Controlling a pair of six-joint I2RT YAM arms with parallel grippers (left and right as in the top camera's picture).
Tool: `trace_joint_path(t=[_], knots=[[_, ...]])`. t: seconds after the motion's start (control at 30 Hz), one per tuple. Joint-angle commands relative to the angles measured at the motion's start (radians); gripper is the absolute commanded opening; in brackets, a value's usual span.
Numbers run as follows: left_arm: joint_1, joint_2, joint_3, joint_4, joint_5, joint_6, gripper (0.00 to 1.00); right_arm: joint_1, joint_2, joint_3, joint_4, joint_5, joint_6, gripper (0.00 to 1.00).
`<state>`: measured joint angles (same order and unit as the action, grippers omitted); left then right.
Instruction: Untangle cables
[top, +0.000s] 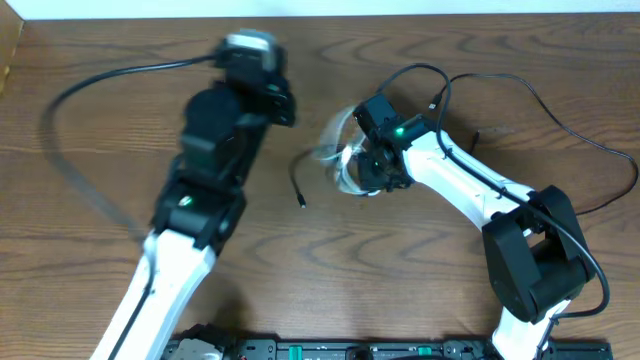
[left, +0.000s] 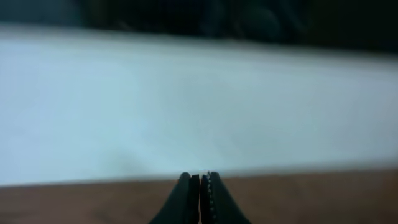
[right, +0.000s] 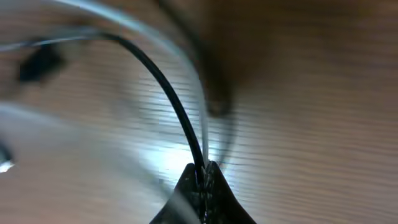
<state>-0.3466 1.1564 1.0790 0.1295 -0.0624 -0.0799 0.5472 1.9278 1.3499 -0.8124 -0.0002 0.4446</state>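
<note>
Okay, the right end effector is clenched on the black cable. In the right wrist view the cord runs down in a curve straight into the pinched fingertips. A pale blurred streak runs into the same pinch, but I cannot tell if it is gripped too.

Overhead, the right end effector sits near the middle of the table. The white cable shows as a blurred loop just to its left, touching or overlapping the fingers. 1 loose end of the black cable hangs out left of that loop and lies on the wood, with a small plug at its tip.

The left end effector is clenched with nothing visible between the fingers. It faces a pale blurred surface, with a strip of wood below it. Overhead, the left end effector is up at the far edge of the table, well apart from both cables and motion-blurred. A thicker dark wire off the left arm arcs over the left side of the table, also blurred.
</note>
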Motion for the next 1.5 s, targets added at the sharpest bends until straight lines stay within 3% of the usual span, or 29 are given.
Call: trace_joint_path(t=[0.0, 0.17, 0.33, 0.53, 0.63, 0.73, 0.8, 0.93, 1.07, 1.2, 1.37, 1.47], knots=[[0.011, -0.092, 0.038, 0.012, -0.287, -0.006, 0.07, -0.005, 0.01, -0.006, -0.011, 0.185, -0.07, 0.06], [0.013, -0.129, 0.038, 0.01, -0.443, -0.006, 0.07, -0.024, 0.01, -0.006, 0.001, 0.255, -0.102, 0.09], [0.016, -0.124, 0.038, -0.038, -0.444, -0.006, 0.08, -0.049, 0.01, -0.005, 0.064, 0.122, -0.14, 0.1], [0.016, -0.082, 0.038, -0.141, -0.443, -0.011, 0.07, -0.08, 0.008, 0.057, 0.047, -0.005, -0.226, 0.05], [0.016, -0.056, 0.038, -0.212, -0.439, -0.089, 0.07, -0.111, 0.007, 0.116, -0.021, -0.123, -0.299, 0.17], [0.016, -0.016, 0.038, -0.299, -0.325, -0.175, 0.07, -0.141, 0.007, 0.141, -0.087, -0.307, -0.389, 0.42], [0.016, 0.027, 0.038, -0.341, -0.21, -0.204, 0.08, -0.158, 0.008, 0.14, -0.129, -0.378, -0.393, 0.47], [0.016, 0.118, 0.038, -0.392, 0.042, -0.243, 0.08, -0.169, 0.01, 0.13, -0.208, -0.388, -0.357, 0.47], [-0.003, 0.244, 0.038, -0.455, 0.405, -0.243, 0.08, -0.172, 0.01, 0.101, -0.235, -0.335, -0.304, 0.33], [-0.055, 0.346, 0.038, -0.558, 0.475, -0.19, 0.08, -0.196, 0.01, 0.071, -0.219, -0.305, -0.258, 0.31], [-0.192, 0.446, 0.038, -0.747, 0.477, 0.063, 0.15, -0.243, 0.029, 0.03, -0.185, -0.314, -0.258, 0.31], [-0.262, 0.454, 0.038, -0.789, 0.431, 0.141, 0.17, -0.262, 0.055, 0.029, -0.177, -0.351, -0.259, 0.31]])
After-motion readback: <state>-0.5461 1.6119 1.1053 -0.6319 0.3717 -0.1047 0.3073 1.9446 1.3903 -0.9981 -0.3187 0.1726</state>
